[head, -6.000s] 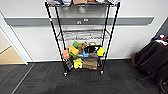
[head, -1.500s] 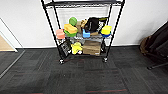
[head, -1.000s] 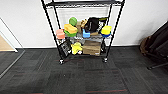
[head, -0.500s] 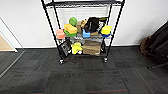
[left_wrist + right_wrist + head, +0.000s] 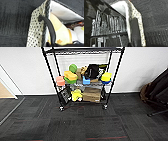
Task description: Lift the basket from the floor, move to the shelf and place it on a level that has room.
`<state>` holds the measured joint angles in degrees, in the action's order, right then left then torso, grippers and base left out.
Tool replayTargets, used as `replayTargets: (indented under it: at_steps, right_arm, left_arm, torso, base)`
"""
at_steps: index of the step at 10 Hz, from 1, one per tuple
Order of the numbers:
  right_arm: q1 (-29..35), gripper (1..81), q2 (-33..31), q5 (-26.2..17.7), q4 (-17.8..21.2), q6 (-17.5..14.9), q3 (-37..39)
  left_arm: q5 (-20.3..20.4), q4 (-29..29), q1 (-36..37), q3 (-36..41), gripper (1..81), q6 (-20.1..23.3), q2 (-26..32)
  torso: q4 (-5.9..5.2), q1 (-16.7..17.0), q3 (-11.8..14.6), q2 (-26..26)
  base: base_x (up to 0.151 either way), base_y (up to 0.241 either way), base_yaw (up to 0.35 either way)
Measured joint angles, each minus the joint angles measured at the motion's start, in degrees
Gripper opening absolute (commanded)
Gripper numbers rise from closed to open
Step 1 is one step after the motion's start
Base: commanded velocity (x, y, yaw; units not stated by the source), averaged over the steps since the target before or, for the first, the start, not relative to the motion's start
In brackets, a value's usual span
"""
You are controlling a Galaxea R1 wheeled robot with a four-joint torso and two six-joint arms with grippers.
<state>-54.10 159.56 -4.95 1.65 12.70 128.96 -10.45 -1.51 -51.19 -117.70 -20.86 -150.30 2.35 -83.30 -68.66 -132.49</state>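
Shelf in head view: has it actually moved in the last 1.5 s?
No. The shelf keeps its place against the white wall and carpet.

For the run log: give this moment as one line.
basket: close in both wrist views, contents inside | shelf: ahead on floor | toy tier crowded

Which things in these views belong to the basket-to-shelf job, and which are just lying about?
Job:
- basket, showing close in both wrist views, with goods inside
- shelf, against the wall
- floor, dark carpet

Lying about:
- toys on the shelf's middle tier
- cardboard box on its bottom tier
- dark bag beside the toys
- dark furniture at the right
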Motion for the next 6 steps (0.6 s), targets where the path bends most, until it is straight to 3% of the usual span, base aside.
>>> replayTargets:
  at_steps: [6]
  right_arm:
    - [-0.17,1.0,-2.69,-0.85,0.02,0.50,-3.69]
  left_arm:
    - [-0.27,-0.79,-0.63,0.33,1.0,-0.28,-1.11]
  torso:
    - [0.00,0.00,-0.02,0.00]
  base:
    - [0.000,0.000,0.000]
